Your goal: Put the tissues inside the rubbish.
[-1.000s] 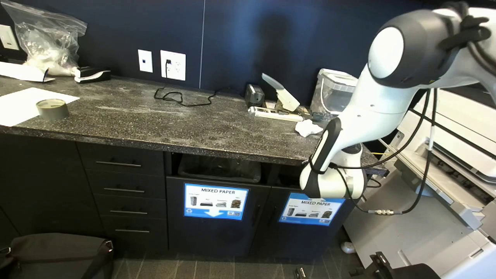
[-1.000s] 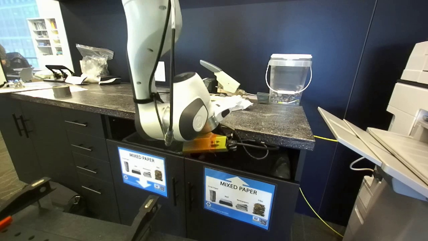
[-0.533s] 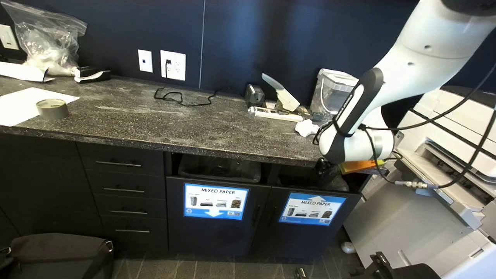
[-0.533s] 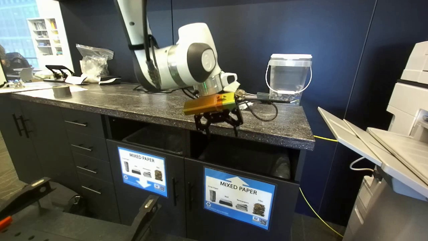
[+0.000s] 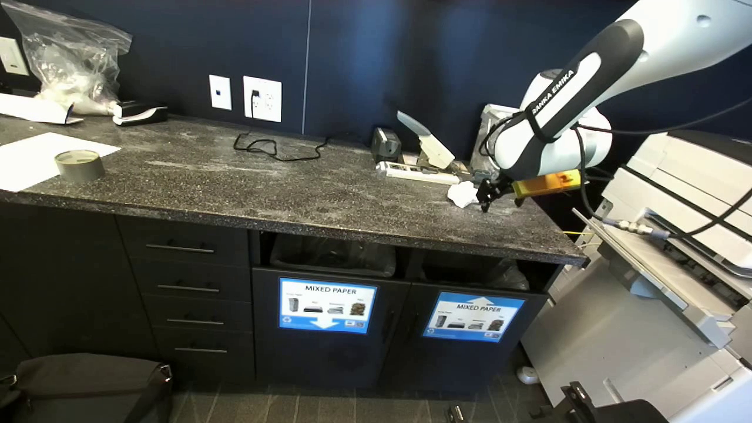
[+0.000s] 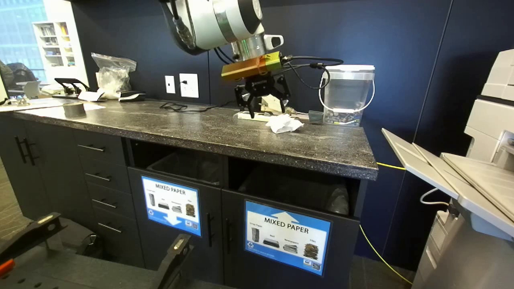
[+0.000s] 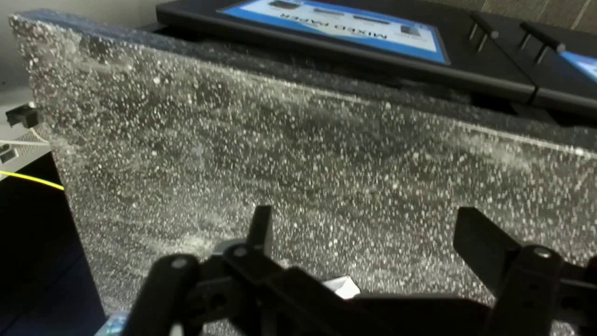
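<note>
White crumpled tissue (image 6: 283, 123) lies on the speckled tabletop (image 5: 264, 185), jaws spread wide near it.
The lidded clear bucket (image 6: 347, 93) holds small multicoloured pieces (image 6: 341, 119) at its bottom; a zip bag (image 6: 114, 79), something whitish; a plastic bin liner (image 5: 512, 275) shows inside the cabinet (image 5: 443, 364), contents too dark to tell.

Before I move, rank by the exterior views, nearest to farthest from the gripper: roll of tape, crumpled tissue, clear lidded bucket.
1. Crumpled tissue: on the counter, close beside the gripper.
2. Clear lidded bucket: back of the counter, toward its right end in both exterior views.
3. Roll of tape: far along the counter's left side in both exterior views.
</note>
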Action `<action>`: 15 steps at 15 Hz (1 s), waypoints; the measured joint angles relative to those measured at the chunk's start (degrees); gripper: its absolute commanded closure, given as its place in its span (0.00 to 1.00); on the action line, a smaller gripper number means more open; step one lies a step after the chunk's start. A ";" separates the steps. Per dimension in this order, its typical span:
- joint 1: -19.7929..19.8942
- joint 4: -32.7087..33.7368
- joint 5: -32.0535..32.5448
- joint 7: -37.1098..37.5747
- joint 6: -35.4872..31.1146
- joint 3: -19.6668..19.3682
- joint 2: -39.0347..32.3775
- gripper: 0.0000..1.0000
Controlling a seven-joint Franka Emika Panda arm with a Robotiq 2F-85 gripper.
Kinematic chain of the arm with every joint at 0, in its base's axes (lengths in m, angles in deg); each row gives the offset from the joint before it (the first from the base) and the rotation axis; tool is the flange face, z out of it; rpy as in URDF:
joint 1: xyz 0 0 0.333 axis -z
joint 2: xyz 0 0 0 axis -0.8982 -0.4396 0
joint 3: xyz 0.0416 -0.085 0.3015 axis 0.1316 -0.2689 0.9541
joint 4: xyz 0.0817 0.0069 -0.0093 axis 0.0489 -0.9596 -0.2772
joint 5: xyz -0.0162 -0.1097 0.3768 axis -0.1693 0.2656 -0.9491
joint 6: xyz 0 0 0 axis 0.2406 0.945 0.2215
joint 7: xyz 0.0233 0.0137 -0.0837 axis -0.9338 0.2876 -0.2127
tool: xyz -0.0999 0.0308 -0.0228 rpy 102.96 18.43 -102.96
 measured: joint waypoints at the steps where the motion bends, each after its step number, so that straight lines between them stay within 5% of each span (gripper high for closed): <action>1: 0.89 1.97 0.00 1.44 0.60 1.20 -0.53 0.00; 15: 18.40 34.38 -8.22 5.14 6.24 14.12 -22.60 0.00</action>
